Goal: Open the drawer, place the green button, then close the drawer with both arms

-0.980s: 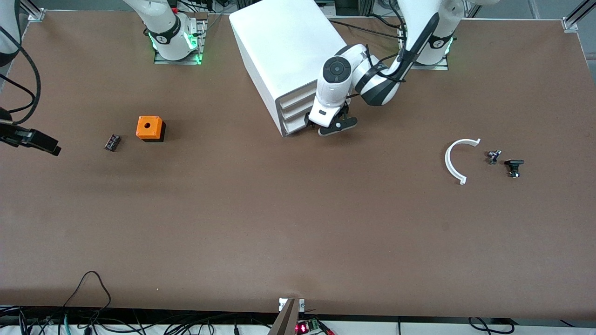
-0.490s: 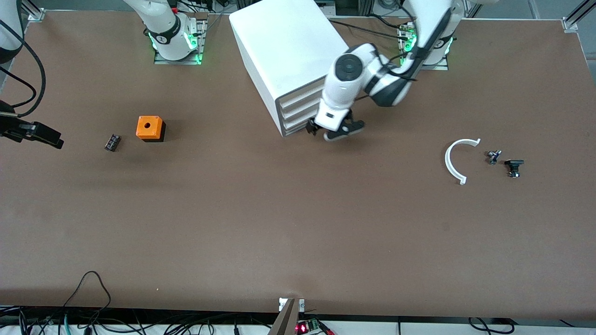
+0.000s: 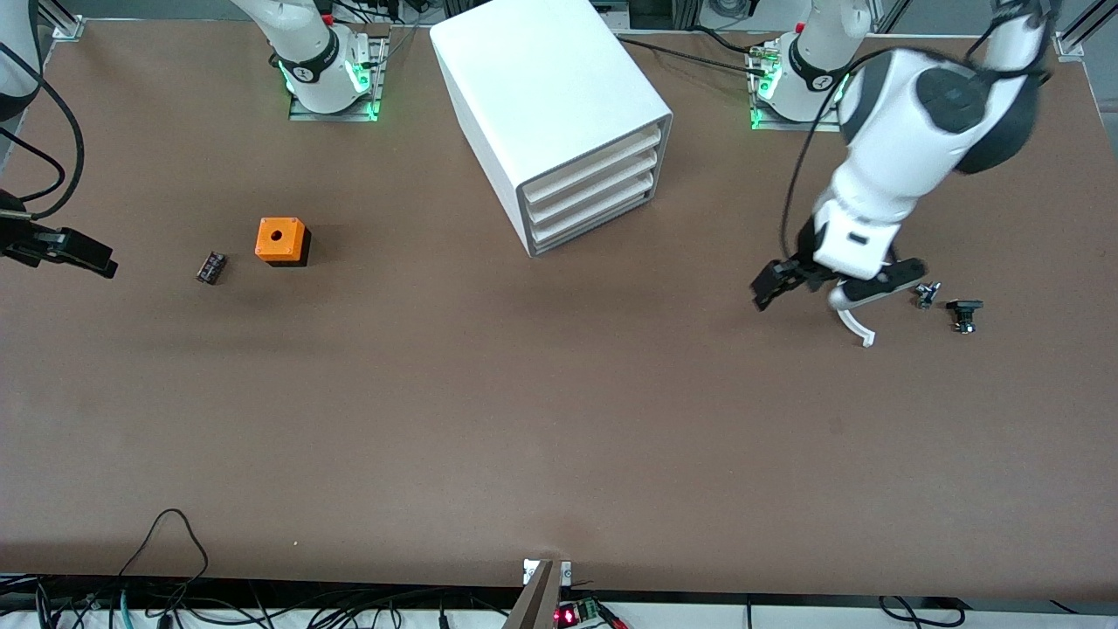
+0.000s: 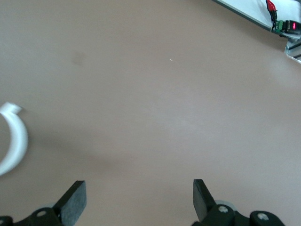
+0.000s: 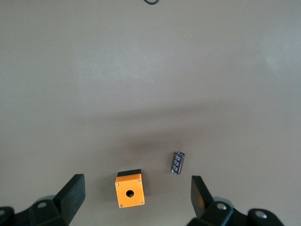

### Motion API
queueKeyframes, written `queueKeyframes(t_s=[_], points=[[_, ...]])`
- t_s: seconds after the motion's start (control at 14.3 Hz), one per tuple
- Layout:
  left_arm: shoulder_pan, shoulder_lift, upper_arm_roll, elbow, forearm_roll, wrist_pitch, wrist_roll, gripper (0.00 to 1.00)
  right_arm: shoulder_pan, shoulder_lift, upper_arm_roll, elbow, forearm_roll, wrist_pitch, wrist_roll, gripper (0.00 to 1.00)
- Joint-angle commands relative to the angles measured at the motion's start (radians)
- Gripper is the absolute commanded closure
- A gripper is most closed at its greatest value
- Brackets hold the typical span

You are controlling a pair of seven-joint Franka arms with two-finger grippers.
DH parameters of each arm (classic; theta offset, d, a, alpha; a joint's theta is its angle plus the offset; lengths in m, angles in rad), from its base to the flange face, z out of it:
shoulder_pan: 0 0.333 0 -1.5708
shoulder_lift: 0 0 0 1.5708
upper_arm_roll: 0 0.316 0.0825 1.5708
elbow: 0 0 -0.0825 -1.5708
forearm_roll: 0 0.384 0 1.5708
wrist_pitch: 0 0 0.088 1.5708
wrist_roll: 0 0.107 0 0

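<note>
The white cabinet (image 3: 541,87) stands at the table's middle near the robots' bases, and its lowest drawer (image 3: 590,220) is shut like the two above it. The button (image 3: 963,314), small and black-bodied, lies toward the left arm's end of the table. My left gripper (image 3: 825,290) (image 4: 137,197) hangs open and holds nothing, over bare table and a white curved piece (image 3: 860,330) (image 4: 14,141), a short way from the button. My right gripper (image 3: 79,253) (image 5: 136,187) waits open, high over the right arm's end of the table.
An orange cube with a hole (image 3: 281,240) (image 5: 130,189) and a small black part (image 3: 210,266) (image 5: 177,163) lie under the right gripper's camera. A tiny metal part (image 3: 926,293) sits between the curved piece and the button. Cables run along the table's near edge.
My left arm has swung away from the front of the drawers toward its own end of the table, over the curved piece. The drawers stay shut. The right arm has hardly moved.
</note>
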Motion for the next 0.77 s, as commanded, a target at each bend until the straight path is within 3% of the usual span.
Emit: queueKeyframes(t_s=[0.0,0.21,0.42,0.7], points=[[0.004,-0.113,0.147,0.059,-0.032,-0.198,0.299,0.0,-0.012,-0.129,0.004,-0.147,0.015,0.031,-0.022,0.0],[-0.022,-0.126,0.281,0.213,-0.029,-0.419,0.493,0.0,-0.012,-0.168,0.004,-0.192,0.015,0.034,-0.022,0.0],[-0.027,-0.126,0.298,0.281,-0.01,-0.516,0.527,0.0,-0.012,-0.191,0.004,-0.22,0.017,0.039,-0.023,0.0],[-0.076,-0.101,0.297,0.342,0.072,-0.544,0.518,0.0,-0.012,-0.246,0.004,-0.284,0.031,0.051,-0.022,0.0]])
